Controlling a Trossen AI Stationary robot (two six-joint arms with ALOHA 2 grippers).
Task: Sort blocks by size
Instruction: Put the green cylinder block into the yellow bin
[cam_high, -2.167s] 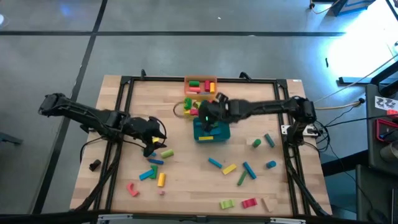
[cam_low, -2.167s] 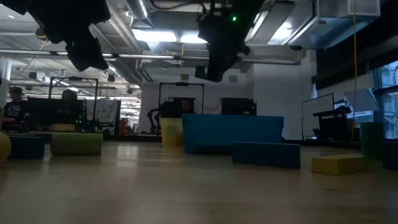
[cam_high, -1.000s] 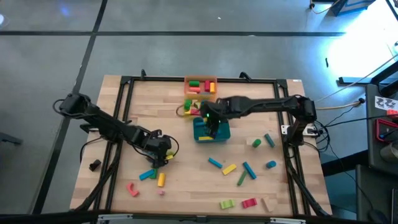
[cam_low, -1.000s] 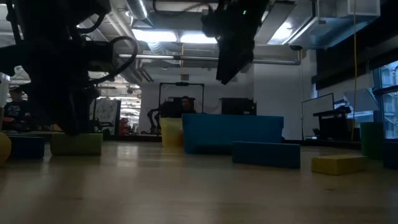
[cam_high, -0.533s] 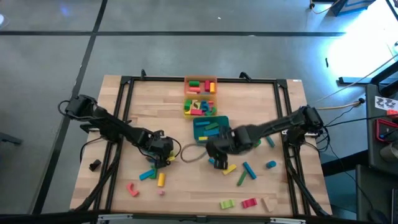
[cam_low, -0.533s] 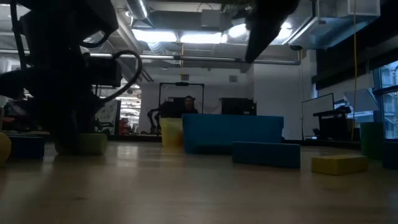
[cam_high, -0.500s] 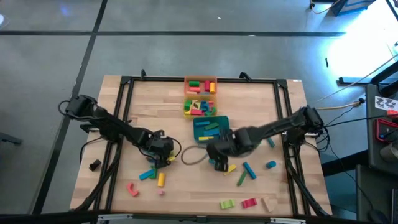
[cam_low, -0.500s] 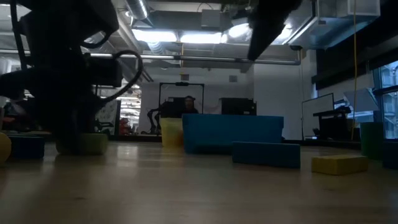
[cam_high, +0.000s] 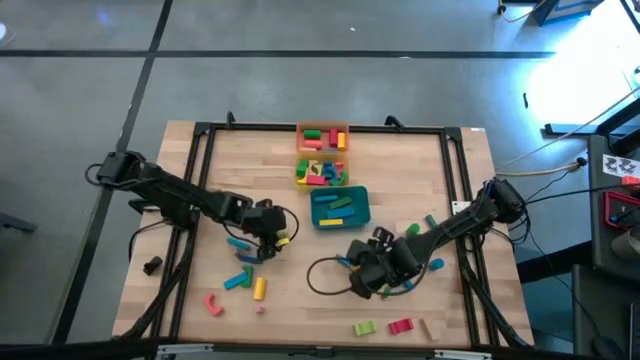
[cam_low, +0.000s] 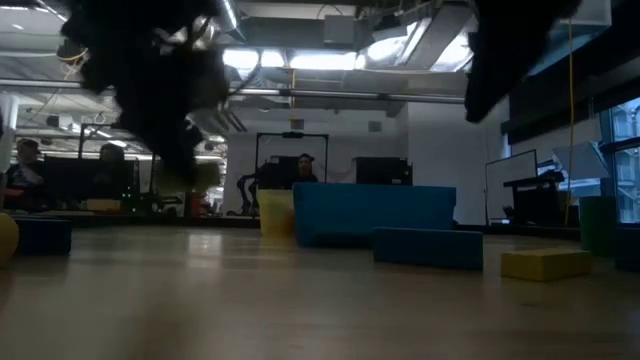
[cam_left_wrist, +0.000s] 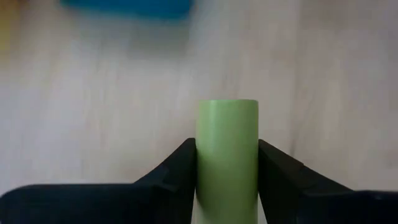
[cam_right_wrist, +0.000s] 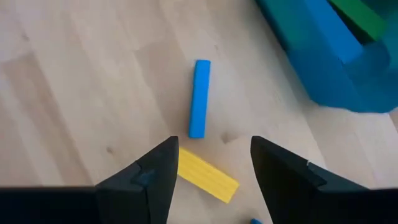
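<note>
The left end effector (cam_left_wrist: 227, 180) pinches a light green cylinder block (cam_left_wrist: 227, 149) above the pale wooden table (cam_high: 300, 270), left of the teal rectangular tray (cam_high: 340, 207). The right end effector (cam_right_wrist: 213, 163), fingers spread, hangs over a blue bar block (cam_right_wrist: 199, 98) and a yellow bar block (cam_right_wrist: 207, 176).

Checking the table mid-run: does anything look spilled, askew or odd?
Nothing looks damaged or spilled. Loose blocks lie scattered at all angles on the table, as expected mid-sort. The left tool grips a green cylinder; the right tool hangs open over a yellow bar.
</note>
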